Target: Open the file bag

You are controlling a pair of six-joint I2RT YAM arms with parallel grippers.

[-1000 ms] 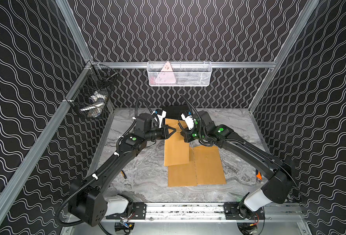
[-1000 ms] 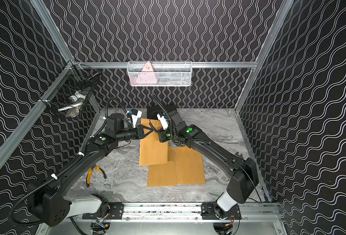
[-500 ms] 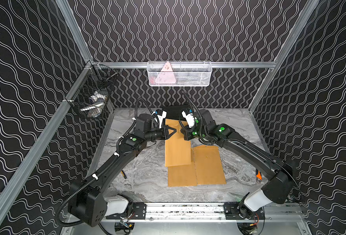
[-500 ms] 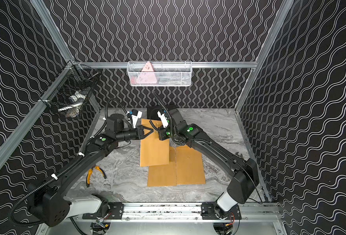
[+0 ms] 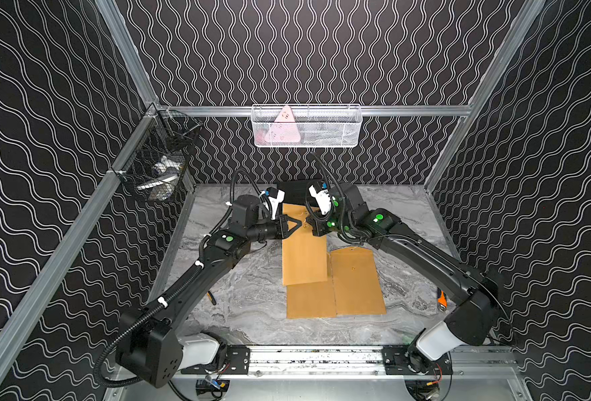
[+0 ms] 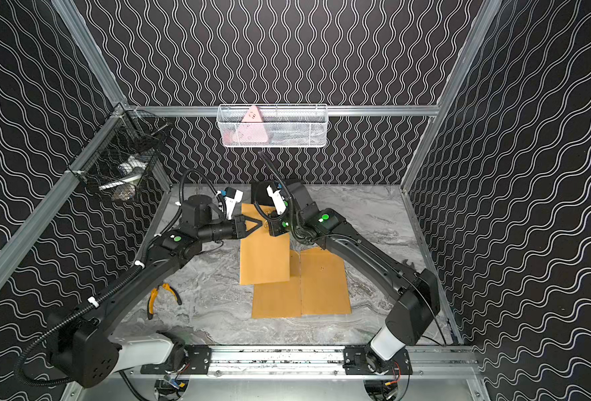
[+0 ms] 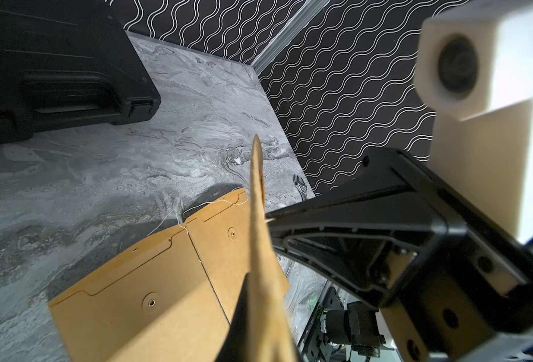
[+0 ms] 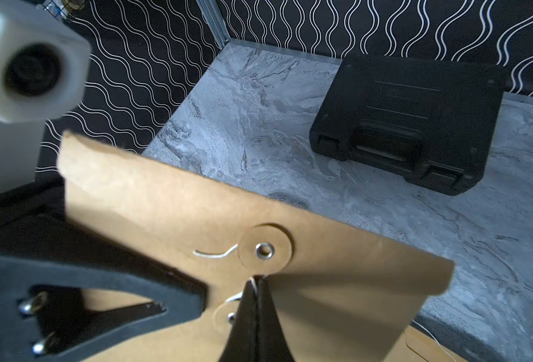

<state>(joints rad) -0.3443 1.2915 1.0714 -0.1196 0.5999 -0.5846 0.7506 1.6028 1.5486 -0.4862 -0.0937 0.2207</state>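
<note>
A brown paper file bag (image 5: pixel 304 257) (image 6: pixel 264 257) lies lengthwise at mid-table, its far end raised. My left gripper (image 5: pixel 299 224) (image 6: pixel 260 222) is shut on that raised end, and the left wrist view shows the file bag (image 7: pixel 259 235) edge-on, running down between the jaws of the left gripper (image 7: pixel 259 316). My right gripper (image 5: pixel 309 222) (image 6: pixel 269 225) faces it from the other side. In the right wrist view the right gripper (image 8: pixel 257 283) is shut on the white string (image 8: pixel 215 254) just below the flap's round button (image 8: pixel 265 250).
Two more brown file bags (image 5: pixel 353 281) (image 5: pixel 309 298) lie flat beneath and beside the held one. A black tool case (image 8: pixel 409 119) (image 7: pixel 55 69) stands at the back. Yellow pliers (image 6: pixel 158 298) lie at the left, an orange tool (image 5: pixel 441 298) at the right. Wire baskets (image 5: pixel 306 126) (image 5: pixel 162 163) hang on the walls.
My right gripper has drawn slightly toward the back with the string. The left gripper and the held file bag have hardly moved.
</note>
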